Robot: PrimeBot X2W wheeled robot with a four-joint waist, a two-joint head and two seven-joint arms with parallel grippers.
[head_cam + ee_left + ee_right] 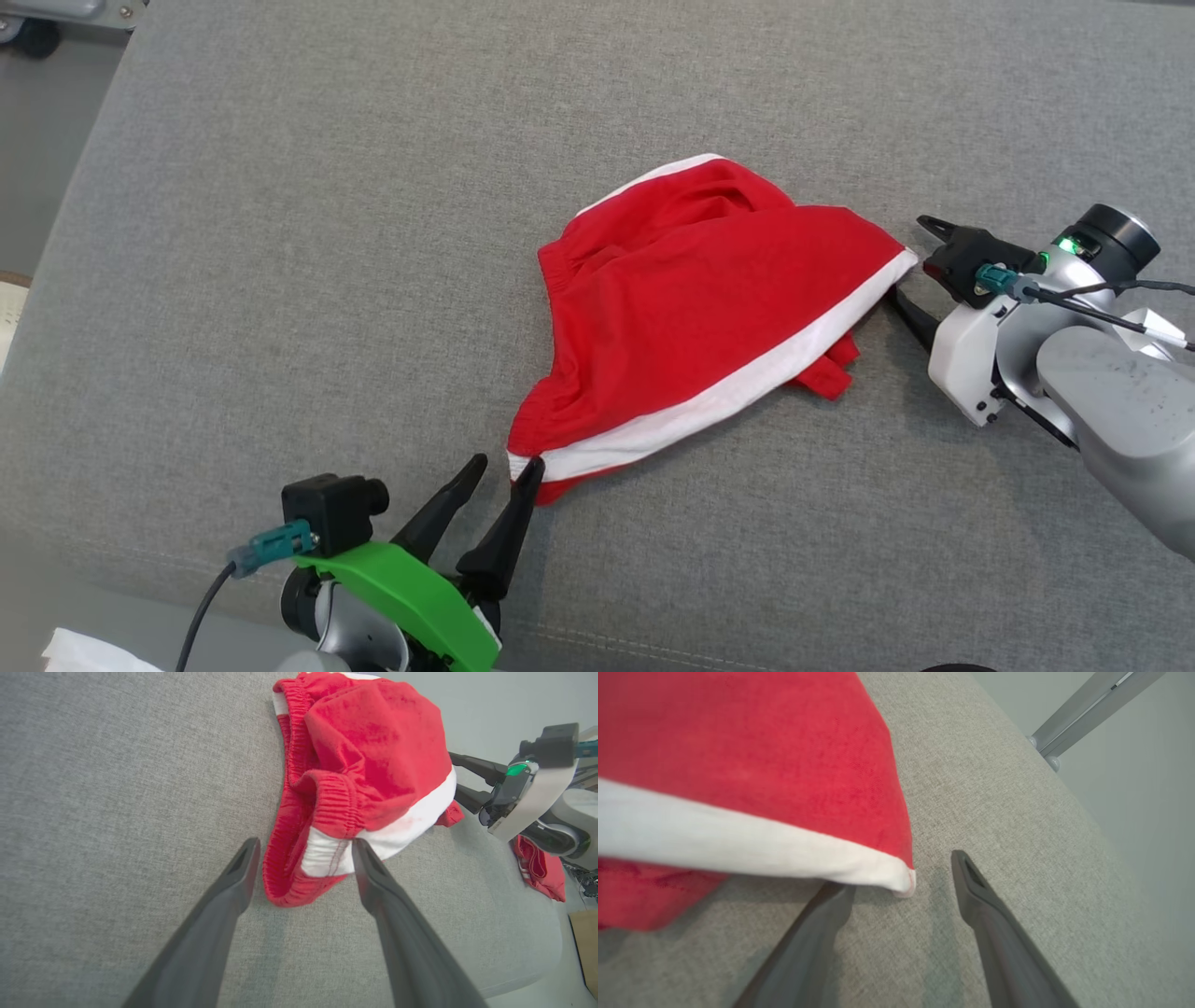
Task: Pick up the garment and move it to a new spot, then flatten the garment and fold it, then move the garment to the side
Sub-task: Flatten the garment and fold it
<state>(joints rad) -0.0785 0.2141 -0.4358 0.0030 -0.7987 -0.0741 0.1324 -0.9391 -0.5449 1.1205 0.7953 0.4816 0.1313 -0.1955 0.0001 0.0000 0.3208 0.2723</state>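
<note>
Grey surface (280,233) had loads of bare room left of the red garment (691,289), with left claw (507,464) and right claw (907,259) gaping wide at its corners.

- Garment (709,299): red shorts with white trim and an elastic waistband, rumpled and half-folded.
- Lies on the grey bench (280,280), white band running from 8 o'clock to 2 o'clock.

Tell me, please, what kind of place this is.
Probably a robot test room rather than a home: a grey fabric-covered bench holds red shorts, a bare metal frame stands past its edge, and another red garment lies off to one side.
</note>
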